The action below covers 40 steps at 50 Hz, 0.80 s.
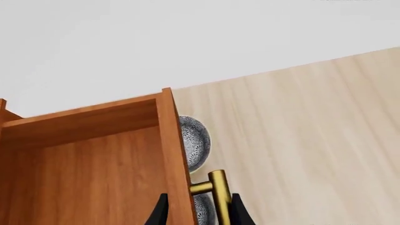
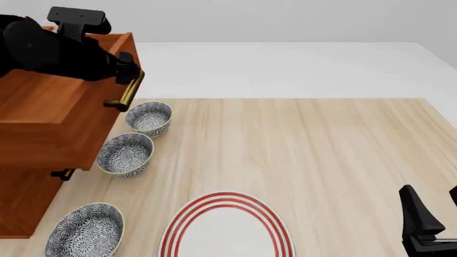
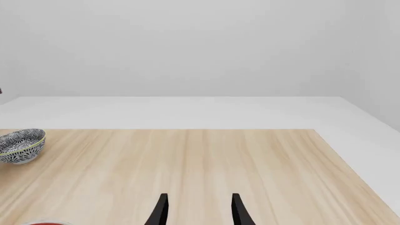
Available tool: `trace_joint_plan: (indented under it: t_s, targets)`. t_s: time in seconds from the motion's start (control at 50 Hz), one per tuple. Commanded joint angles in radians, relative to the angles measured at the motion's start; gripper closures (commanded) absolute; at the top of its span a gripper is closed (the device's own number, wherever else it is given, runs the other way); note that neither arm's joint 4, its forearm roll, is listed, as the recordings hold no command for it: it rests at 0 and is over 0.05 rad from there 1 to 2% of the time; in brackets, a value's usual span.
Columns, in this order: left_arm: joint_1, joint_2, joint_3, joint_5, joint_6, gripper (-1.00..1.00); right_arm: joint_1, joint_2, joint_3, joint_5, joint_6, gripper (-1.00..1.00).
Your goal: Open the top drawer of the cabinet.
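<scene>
The cabinet [image 2: 21,203] stands at the table's left edge. Its top drawer [image 2: 50,107] is pulled out toward the table's middle and overhangs the bowls; the left wrist view shows its bare inside [image 1: 93,178]. The brass handle [image 2: 128,91] sits on the drawer front. My left gripper [image 2: 132,69] is at the handle's far end. In the left wrist view the handle [image 1: 218,197] lies between the spread fingers of the left gripper [image 1: 198,213], with a gap only on the left side. My right gripper [image 2: 432,214] is open and empty at the near right, and it also shows in the right wrist view [image 3: 198,211].
Three patterned bowls stand in a row beside the cabinet: far [image 2: 149,116], middle [image 2: 126,153], near [image 2: 85,230]. A red-ringed plate [image 2: 227,227] lies at the front centre. A lower drawer's handle [image 2: 63,174] shows under the open drawer.
</scene>
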Motion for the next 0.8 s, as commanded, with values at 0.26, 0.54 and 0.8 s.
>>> trace_joint_plan:
  t_s: [0.26,0.54,0.8]
  targets:
    - [-0.056,0.089,0.13,-0.003,-0.045,-1.0,0.0,0.0,0.0,0.0,0.0,-1.0]
    - [-0.091,0.096,0.132,-0.015,-0.075,-1.0,0.0,0.0,0.0,0.0,0.0,-1.0]
    - [-0.116,0.104,0.138,-0.018,-0.088,-1.0,0.0,0.0,0.0,0.0,0.0,-1.0]
